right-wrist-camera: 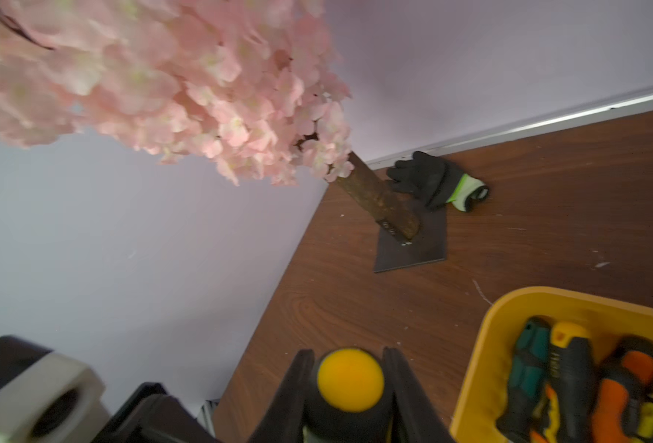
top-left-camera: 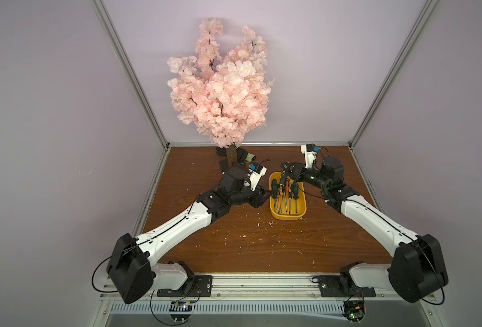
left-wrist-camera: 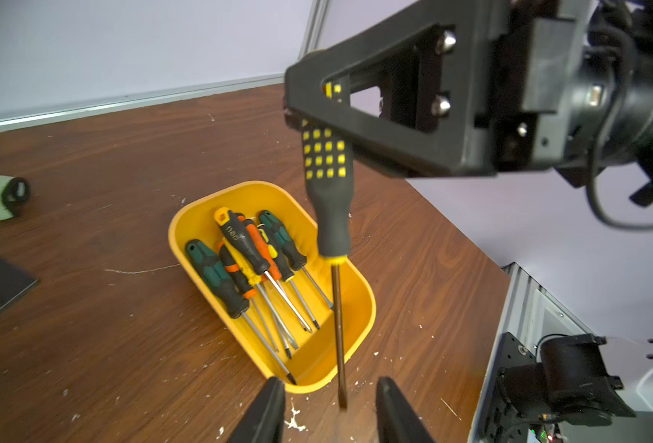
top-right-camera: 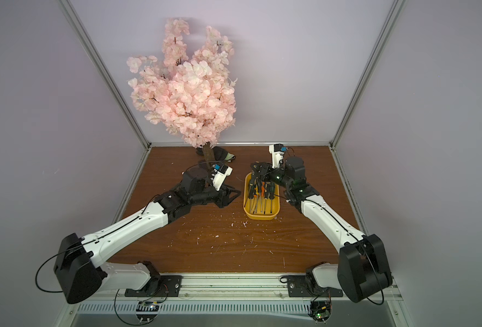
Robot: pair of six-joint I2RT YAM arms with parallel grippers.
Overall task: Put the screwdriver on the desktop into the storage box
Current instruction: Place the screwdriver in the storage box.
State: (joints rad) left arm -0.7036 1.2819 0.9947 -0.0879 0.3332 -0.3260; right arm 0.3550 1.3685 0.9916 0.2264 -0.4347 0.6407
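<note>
As right jaws clamp it, screwdriver (left-wrist-camera: 328,199) hangs

screwdriver (left-wrist-camera: 330,214) ×9 | storage box (left-wrist-camera: 372,307) ×1 | desktop (top-left-camera: 262,249) ×1 | glove (right-wrist-camera: 432,180) ×1 | blossom tree (top-left-camera: 222,93) ×1 | base plate (right-wrist-camera: 413,253) ×1

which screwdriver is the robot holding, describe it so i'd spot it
On the desktop find the yellow storage box. Above it the right gripper holds one screwdriver blade down. Its black handle has yellow square dots; the other screwdrivers lie inside.
</note>
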